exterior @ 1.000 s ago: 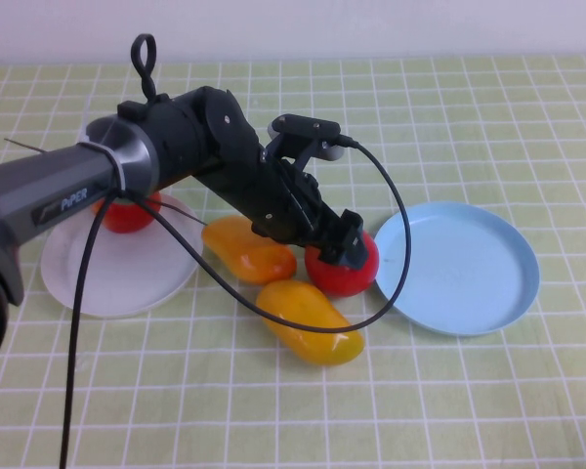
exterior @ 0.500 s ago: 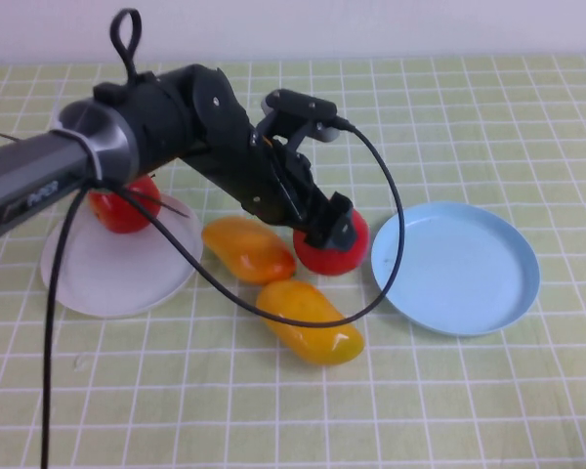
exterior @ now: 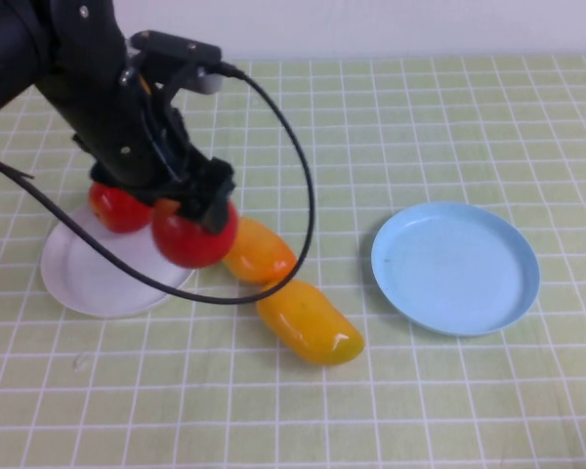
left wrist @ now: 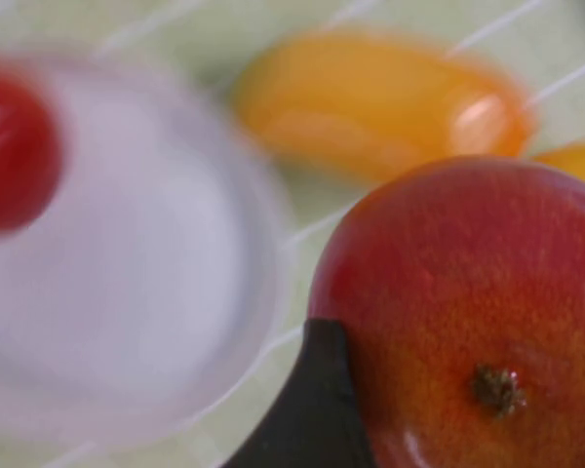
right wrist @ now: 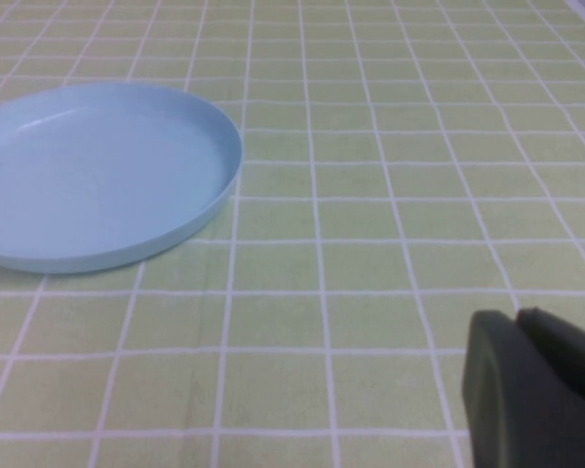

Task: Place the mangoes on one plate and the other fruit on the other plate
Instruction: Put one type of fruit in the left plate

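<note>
My left gripper (exterior: pixel 197 213) is shut on a red apple (exterior: pixel 191 237), holding it high above the right rim of the white plate (exterior: pixel 86 281). The same apple (left wrist: pixel 468 312) fills the left wrist view beside one dark finger (left wrist: pixel 312 409). A second red apple (exterior: pixel 118 208) lies on the white plate. Two orange mangoes lie on the cloth: one (exterior: pixel 258 253) beside the white plate, the other (exterior: pixel 309 321) nearer the front. The light blue plate (exterior: pixel 456 266) holds nothing. My right gripper (right wrist: pixel 526 390) is shut, low over the cloth, to one side of the blue plate (right wrist: pixel 88 175).
A green checked cloth (exterior: pixel 449 117) covers the table. The left arm's black cable (exterior: pixel 298 176) loops over the cloth above the mangoes. The right arm is out of the high view.
The left arm has lifted the apple from beside the blue plate and carried it left, over the mangoes, to the white plate's rim. The right gripper has not moved.
</note>
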Controlling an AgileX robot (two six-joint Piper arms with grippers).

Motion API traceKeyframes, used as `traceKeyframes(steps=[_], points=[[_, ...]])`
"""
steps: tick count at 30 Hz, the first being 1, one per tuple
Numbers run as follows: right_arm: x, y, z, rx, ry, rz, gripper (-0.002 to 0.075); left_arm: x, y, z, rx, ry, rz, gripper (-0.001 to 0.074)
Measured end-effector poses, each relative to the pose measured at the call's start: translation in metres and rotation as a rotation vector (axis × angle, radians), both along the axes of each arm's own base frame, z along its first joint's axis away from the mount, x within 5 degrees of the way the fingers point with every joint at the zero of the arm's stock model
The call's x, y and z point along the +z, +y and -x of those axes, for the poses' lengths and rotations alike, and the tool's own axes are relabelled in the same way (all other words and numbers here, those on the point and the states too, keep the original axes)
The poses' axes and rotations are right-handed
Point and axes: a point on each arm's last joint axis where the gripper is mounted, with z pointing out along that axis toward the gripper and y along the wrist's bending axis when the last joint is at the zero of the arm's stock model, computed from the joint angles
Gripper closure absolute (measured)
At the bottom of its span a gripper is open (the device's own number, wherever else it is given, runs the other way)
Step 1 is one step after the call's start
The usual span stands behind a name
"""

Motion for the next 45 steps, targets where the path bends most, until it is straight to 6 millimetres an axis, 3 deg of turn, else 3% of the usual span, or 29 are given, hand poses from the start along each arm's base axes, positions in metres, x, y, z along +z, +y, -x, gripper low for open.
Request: traceKeyframes(steps=[6,11,16,22,26,29,33,42,45], points=[[0.000,0.000,0.000,0.000,0.000,0.000,0.0742,-0.008,0.037,-0.008,0.182,-0.009,-0.229,0.0153],[0.000,0.000,0.000,0.000,0.000,0.000,0.0742,-0.036,0.060,-0.012,0.246,0.055,-0.298,0.0153],[0.000,0.000,0.000,0.000,0.000,0.000,0.0742,-0.058,0.059,-0.020,0.240,0.040,-0.283,0.0153],[0.000,0.000,0.000,0.000,0.000,0.000,0.0742,-0.066,0.054,-0.025,0.205,0.027,-0.237,0.0149],[0.000,0.000,0.000,0.000,0.000,0.000,0.0742,-0.073,0.053,-0.027,0.219,0.049,-0.238,0.0070],[0.000,0.000,0.000,0.000,0.000,0.000,0.0742,-0.073,0.053,-0.027,0.228,0.053,-0.237,0.0067],[0.000,0.000,0.000,0.000,0.000,0.000,0.0742,-0.062,0.054,-0.022,0.243,0.035,-0.222,0.0067],[0.000,0.000,0.000,0.000,0.000,0.000,0.0742,-0.013,0.060,0.000,0.282,-0.066,-0.135,0.0067],[0.000,0.000,0.000,0.000,0.000,0.000,0.0742,0.002,0.063,0.017,0.316,-0.105,-0.074,0.0155]])
